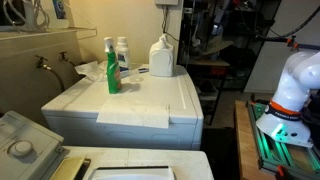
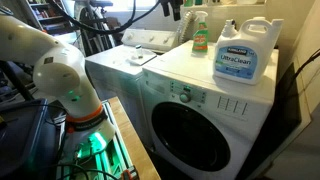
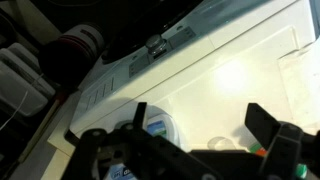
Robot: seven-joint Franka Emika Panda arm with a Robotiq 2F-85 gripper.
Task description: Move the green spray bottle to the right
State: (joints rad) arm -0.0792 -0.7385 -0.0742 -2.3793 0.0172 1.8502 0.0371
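Observation:
The green spray bottle (image 1: 112,70) stands upright on the white washer top (image 1: 150,98), near its back. It also shows in an exterior view (image 2: 200,38), beside the jug. My gripper (image 3: 200,125) shows in the wrist view and at the top edge of an exterior view. It is open and empty, high above the washer top, with its two dark fingers spread apart. A small green and orange bit (image 3: 262,151) by one finger may be the bottle; most of it is hidden. The arm (image 2: 50,70) rises beside the washer.
A wide white jug (image 1: 162,58) with a blue label (image 2: 243,57) stands near the bottle. A smaller white bottle (image 1: 122,52) stands just behind it. A wall runs behind the washer. A second washer (image 2: 140,45) stands alongside. The washer's control panel (image 3: 130,70) is at its front edge.

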